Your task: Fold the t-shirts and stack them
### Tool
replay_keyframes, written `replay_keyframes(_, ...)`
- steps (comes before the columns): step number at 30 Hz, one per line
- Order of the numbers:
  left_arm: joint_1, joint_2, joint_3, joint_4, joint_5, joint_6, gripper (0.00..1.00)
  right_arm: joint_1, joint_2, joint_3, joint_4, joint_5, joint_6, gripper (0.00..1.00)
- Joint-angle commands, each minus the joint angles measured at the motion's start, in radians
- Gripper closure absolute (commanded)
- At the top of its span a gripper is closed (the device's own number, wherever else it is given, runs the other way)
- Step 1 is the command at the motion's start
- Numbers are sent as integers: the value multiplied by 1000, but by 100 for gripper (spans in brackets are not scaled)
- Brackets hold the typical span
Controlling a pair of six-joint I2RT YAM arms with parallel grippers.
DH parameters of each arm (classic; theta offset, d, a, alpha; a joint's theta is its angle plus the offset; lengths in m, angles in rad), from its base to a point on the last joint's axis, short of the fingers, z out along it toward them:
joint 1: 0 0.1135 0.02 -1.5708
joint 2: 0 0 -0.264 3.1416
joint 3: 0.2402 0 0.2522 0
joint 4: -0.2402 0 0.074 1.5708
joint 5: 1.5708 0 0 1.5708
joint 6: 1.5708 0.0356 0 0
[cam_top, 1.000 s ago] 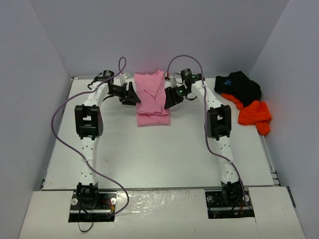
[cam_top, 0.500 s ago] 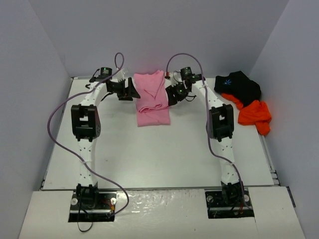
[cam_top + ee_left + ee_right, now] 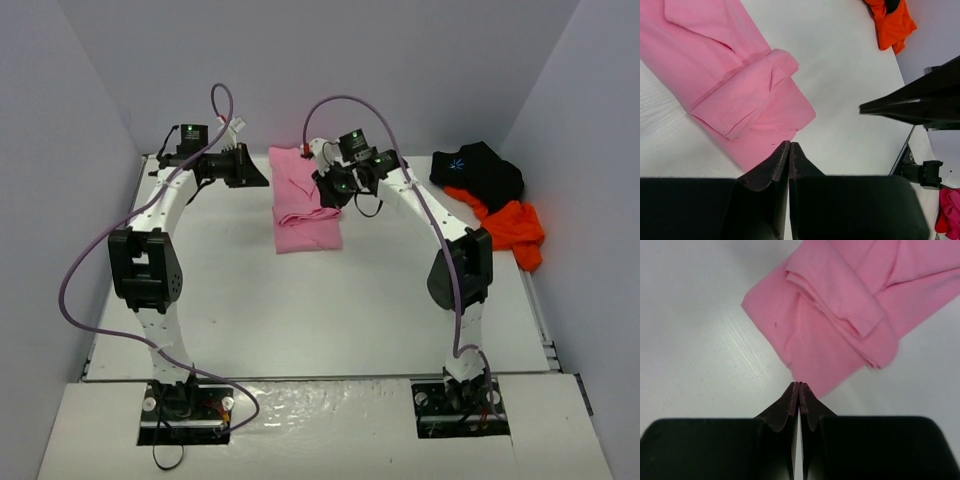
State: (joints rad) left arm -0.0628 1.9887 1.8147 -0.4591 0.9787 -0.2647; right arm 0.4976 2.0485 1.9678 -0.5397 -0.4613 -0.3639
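Observation:
The pink t-shirt lies folded in a long strip at the back middle of the table, also seen in the left wrist view and the right wrist view. My left gripper hovers off its far left corner, shut, with nothing between the fingers. My right gripper hangs over the shirt's right edge, shut and empty too. The black t-shirt with a light-blue print and the orange t-shirt lie crumpled at the back right.
Grey walls close in the white table on the left, back and right. The orange shirt shows at the top of the left wrist view, with the right arm as a dark shape beside it.
Both grippers have gone from open to shut. Both arms have risen and drawn back; the left gripper has moved off the pink shirt's left edge. The pink shirt's folded flap has bunched up toward the back; the other shirts lie as before.

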Motion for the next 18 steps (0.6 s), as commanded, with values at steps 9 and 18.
replay_keyframes(9, -6, -61, -52, 115, 33, -24, 100, 36, 264, 84, 0, -56, 44, 100)
replay_keyframes(18, -6, -49, -55, 102, 40, 7, 100, 61, 365, 187, 0, -8, 26, 100)
